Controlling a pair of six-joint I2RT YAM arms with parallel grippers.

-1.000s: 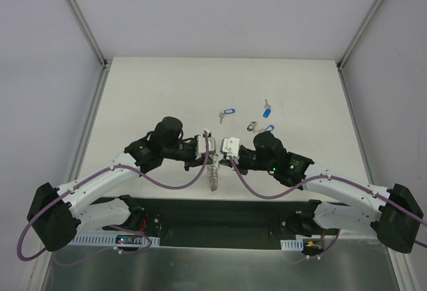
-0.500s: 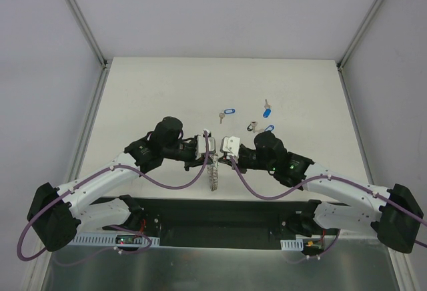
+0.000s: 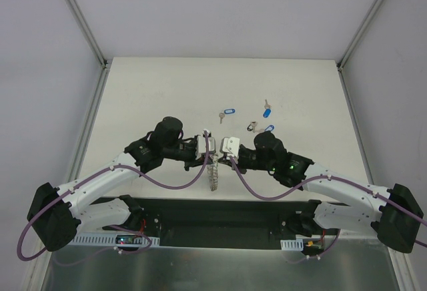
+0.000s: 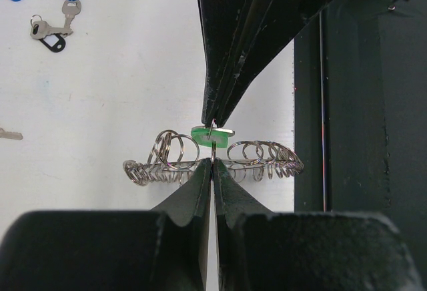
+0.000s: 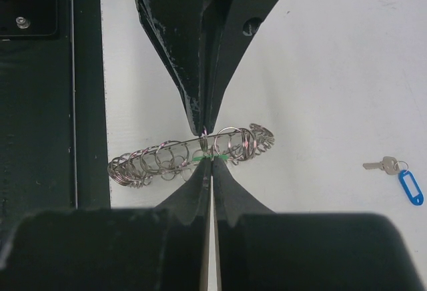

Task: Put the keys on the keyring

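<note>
- From above, the keyring [image 3: 213,176] shows edge-on as a thin, chain-like strip between the 2 wrists. The fingertips there are too small to make out.
- Of the green key [image 4: 212,134], part of the tag shows.
- The keyring does not touch the table [image 3: 153,91].
- Left gripper [image 4: 212,169]: jaws pressed together, pinching the keyring's rim near its middle.
- Right gripper [image 5: 212,165]: jaws pressed together, pinching the green key's thin wire loop, tight against the keyring.
- 3 blue keys [image 3: 229,112] lie farther back on the table, well apart from the keyring.
</note>
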